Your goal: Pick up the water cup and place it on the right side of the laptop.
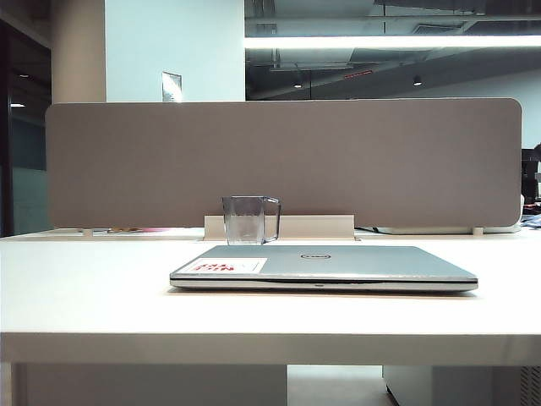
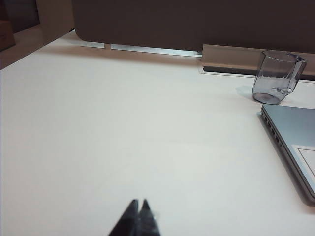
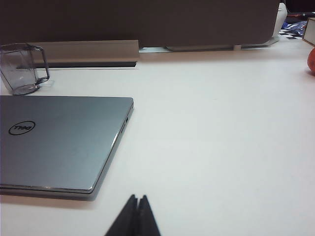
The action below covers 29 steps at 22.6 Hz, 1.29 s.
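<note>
- While both arms hang back, the cup point(image 1: 250, 219) stands behind the shut laptop point(image 1: 325, 267) on the worktop point(image 1: 93, 288)
- Left end effector point(image 2: 139, 205) closed, empty
- Right end effector point(image 3: 138, 199) closed, empty

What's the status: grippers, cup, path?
Left gripper shut, empty, low over table left of laptop. Right gripper shut, empty, right of it. Water cup upright behind laptop, untouched. Nothing blocking.

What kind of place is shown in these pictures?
Probably an open-plan office. A closed laptop and a water cup lie on a white desk backed by a grey divider panel, with exposed ceiling ducts and strip lighting behind.
</note>
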{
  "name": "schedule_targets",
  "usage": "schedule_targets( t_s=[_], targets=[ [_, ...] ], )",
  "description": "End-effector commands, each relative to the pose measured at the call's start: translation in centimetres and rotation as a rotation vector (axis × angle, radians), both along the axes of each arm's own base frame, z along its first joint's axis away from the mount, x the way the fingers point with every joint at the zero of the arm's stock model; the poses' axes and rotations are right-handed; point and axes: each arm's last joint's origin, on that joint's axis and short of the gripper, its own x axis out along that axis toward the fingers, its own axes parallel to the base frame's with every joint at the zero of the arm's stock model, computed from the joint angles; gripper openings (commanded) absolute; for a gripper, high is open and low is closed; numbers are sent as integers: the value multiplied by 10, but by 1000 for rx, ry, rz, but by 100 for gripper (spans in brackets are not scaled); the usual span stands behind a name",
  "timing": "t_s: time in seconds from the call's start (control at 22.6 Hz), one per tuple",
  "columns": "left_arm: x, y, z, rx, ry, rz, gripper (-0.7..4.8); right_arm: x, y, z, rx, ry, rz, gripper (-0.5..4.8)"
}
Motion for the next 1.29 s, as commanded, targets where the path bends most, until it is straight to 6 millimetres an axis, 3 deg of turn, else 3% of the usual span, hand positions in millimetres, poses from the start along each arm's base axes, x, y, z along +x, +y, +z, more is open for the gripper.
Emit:
schedule_targets(
  t_s=[0.04,0.53,1.02,1.29],
  targets=[
    [0,0,2,-2,-11,-4,-2,0,0,-1,-4,-8,-6,-1],
    [0,0,2,-2,-15,-5,-2,0,0,-1,-3,-9,-1,-1],
    [0,0,1,-33,-8,-4,-4,0,5,2,89,-29,161,-2],
    [-1,-3,5,-37,-27,-108,-4,0,5,4,140,-32,158,-2]
  ],
)
